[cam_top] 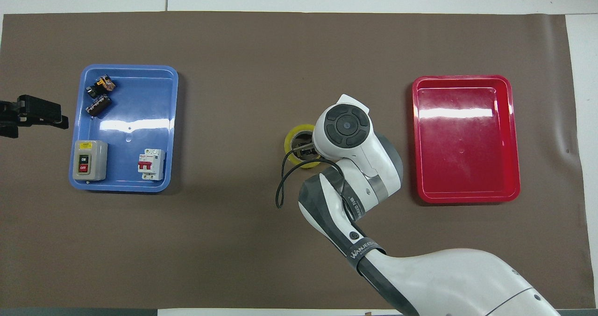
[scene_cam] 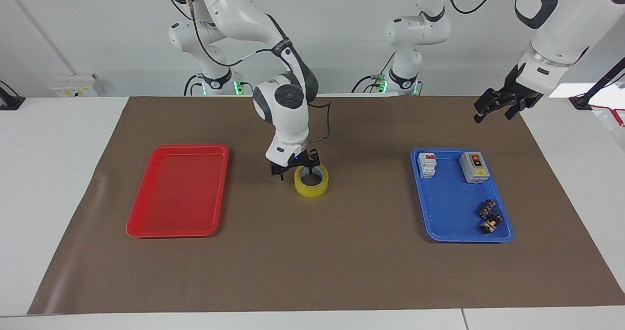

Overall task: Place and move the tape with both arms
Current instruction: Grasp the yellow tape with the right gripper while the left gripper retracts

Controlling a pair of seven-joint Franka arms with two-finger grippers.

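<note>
The tape (scene_cam: 312,189), a yellow ring with a pale core, lies flat on the brown mat between the two trays. My right gripper (scene_cam: 296,172) is down at the tape and open. One finger is outside the ring on the red tray's side, the other is in the ring's hole. In the overhead view the right wrist covers only the tape's right edge. My left gripper (scene_cam: 492,111) is open and empty, raised over the mat's edge beside the blue tray, and waits; it also shows in the overhead view (cam_top: 44,115).
An empty red tray (scene_cam: 146,225) lies toward the right arm's end. A blue tray (scene_cam: 442,222) toward the left arm's end holds a grey switch box (scene_cam: 474,167), a white breaker (scene_cam: 427,164) and two small black parts (scene_cam: 489,216).
</note>
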